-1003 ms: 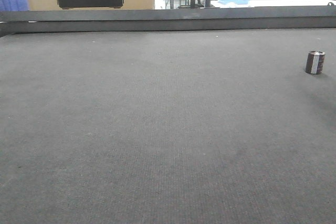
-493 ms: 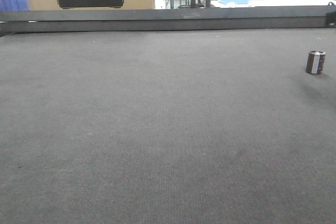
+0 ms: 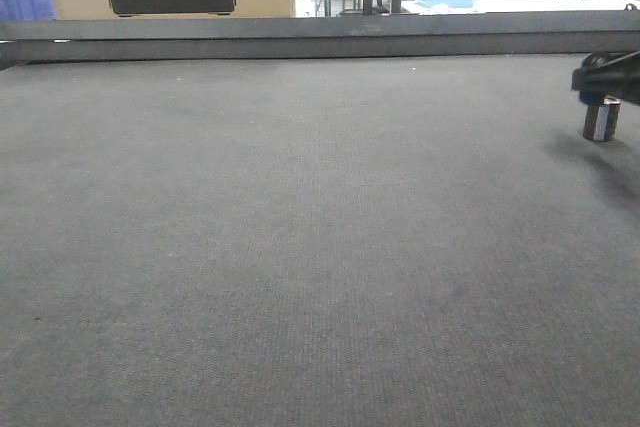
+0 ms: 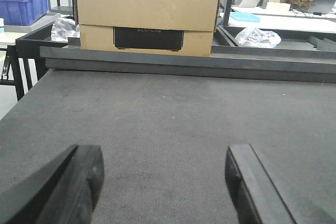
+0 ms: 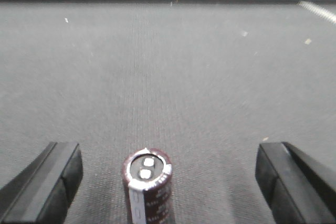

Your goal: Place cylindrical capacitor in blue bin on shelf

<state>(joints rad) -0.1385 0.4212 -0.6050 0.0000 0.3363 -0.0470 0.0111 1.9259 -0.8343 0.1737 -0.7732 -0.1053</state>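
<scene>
Capacitor [image 5: 147, 184] is stood upright on the bench [image 3: 300, 247], lower centre of the right wrist view and far right edge of the front view. Right pincer [image 5: 168, 182] is held wide open, with the capacitor between the fingers, untouched and nearer the frame-left one. Step judged: pre-grasp. Next needed: centring, lowering, closing on the body. Left pincer [image 4: 163, 182] is open and empty. Sleeve print is too blurred to be read. "ECOFLOW" is faintly made out on the box [image 4: 147, 17], upper centre. A blue crate [image 4: 21, 1] is seen upper left; whether it is the target cannot be told.
</scene>
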